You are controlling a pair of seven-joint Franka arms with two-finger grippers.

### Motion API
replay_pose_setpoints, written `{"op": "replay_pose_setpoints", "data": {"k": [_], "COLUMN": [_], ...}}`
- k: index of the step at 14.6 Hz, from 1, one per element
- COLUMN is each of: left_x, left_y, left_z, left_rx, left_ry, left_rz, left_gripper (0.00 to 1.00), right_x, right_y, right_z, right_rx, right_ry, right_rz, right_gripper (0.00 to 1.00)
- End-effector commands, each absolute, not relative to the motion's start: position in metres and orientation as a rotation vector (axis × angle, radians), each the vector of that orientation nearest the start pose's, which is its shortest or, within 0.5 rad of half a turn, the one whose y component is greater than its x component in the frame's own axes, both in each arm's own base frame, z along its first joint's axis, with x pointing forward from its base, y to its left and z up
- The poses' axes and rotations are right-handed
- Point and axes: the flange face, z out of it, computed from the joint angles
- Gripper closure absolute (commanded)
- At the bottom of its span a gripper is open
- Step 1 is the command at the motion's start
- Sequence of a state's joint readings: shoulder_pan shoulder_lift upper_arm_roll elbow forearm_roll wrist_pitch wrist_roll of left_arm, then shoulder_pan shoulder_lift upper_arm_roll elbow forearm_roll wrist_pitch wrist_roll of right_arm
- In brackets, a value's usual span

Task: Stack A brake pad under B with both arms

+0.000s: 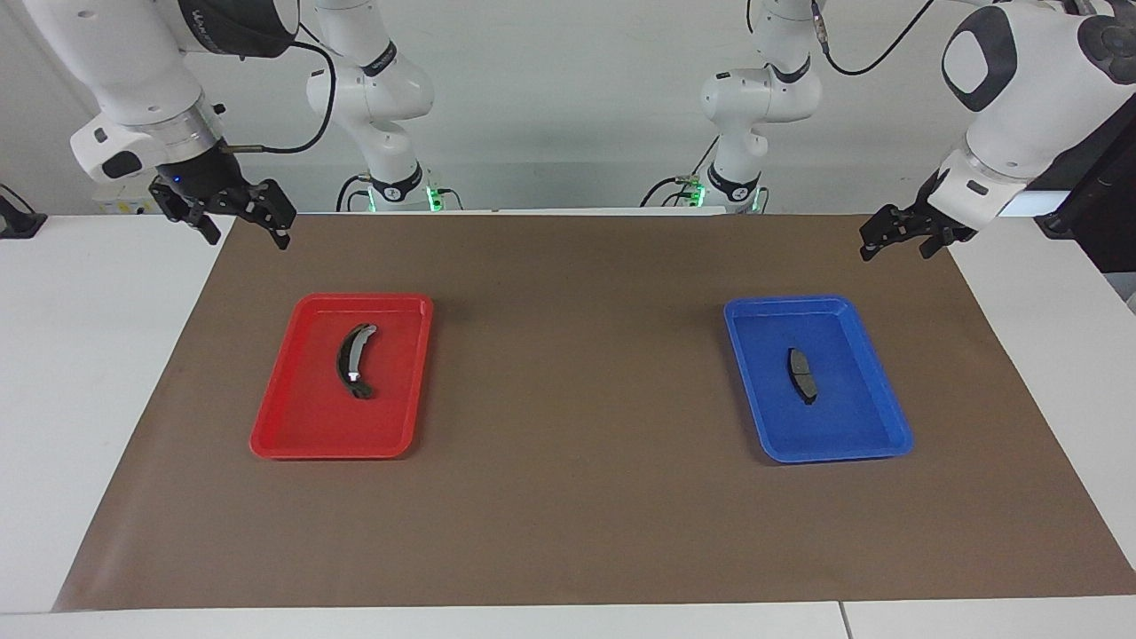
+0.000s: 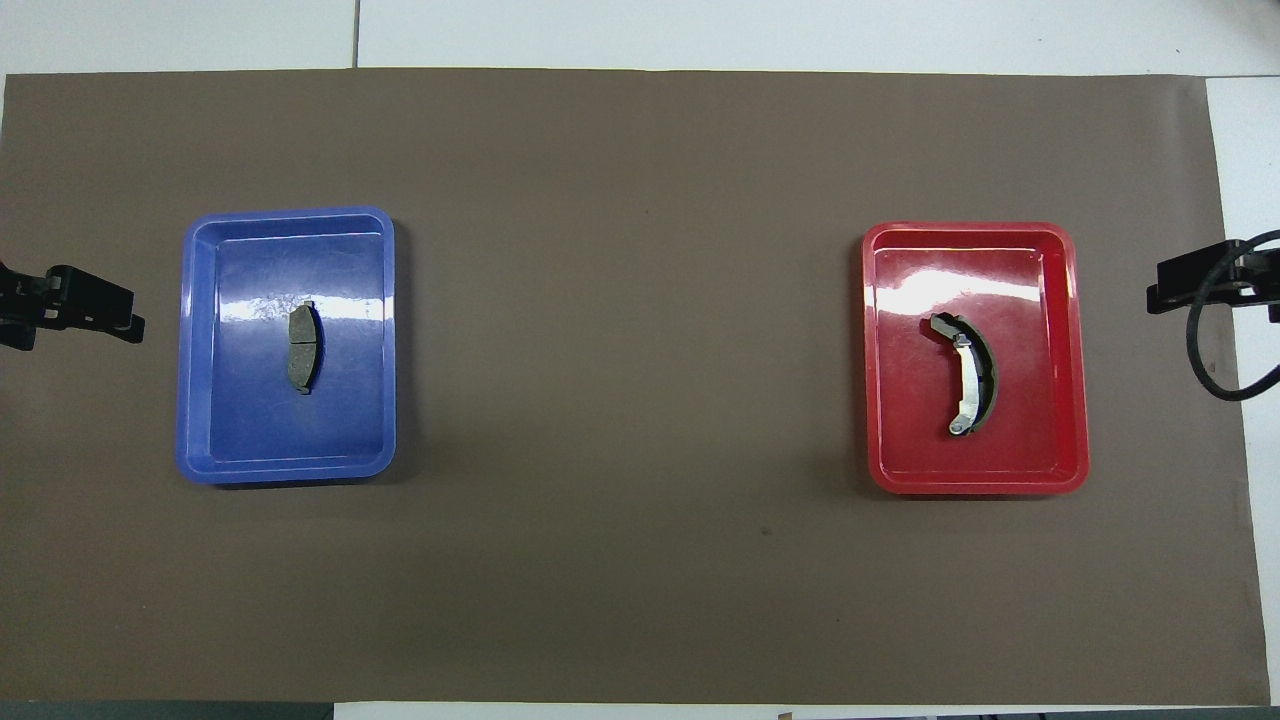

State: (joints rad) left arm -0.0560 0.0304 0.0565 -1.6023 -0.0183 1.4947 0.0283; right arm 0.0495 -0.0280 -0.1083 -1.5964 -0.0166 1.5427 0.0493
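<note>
In separate trays — two pads (image 1: 355, 361) (image 1: 802, 374).

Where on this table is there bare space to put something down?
The brown mat lies bare between the red tray and the blue tray, and along its edge farthest from the robots. Each tray holds a single pad: the long crescent pad and the short grey pad. Both claws, left claw and right claw, hover open at the mat's ends.
</note>
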Motion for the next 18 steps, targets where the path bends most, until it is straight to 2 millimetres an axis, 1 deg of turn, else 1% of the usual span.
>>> {"op": "replay_pose_setpoints", "data": {"k": [1, 15, 18], "left_x": [0.548, 0.547, 0.547], "left_y": [0.001, 0.000, -0.019], "left_z": [0.587, 0.587, 0.588], "left_rx": [-3.148, -3.147, -3.144], "left_ry": [0.044, 0.034, 0.101], "left_rz": [0.220, 0.225, 0.217], "left_gripper": [0.00, 0.00, 0.00], "right_x": [0.536, 0.536, 0.536], "right_y": [-0.035, -0.035, -0.035], "right_z": [0.625, 0.625, 0.625], "right_rx": [-3.153, -3.153, -3.153], "right_ry": [0.133, 0.135, 0.135], "right_rz": [0.027, 0.030, 0.027], "right_gripper": [0.00, 0.00, 0.00]}}
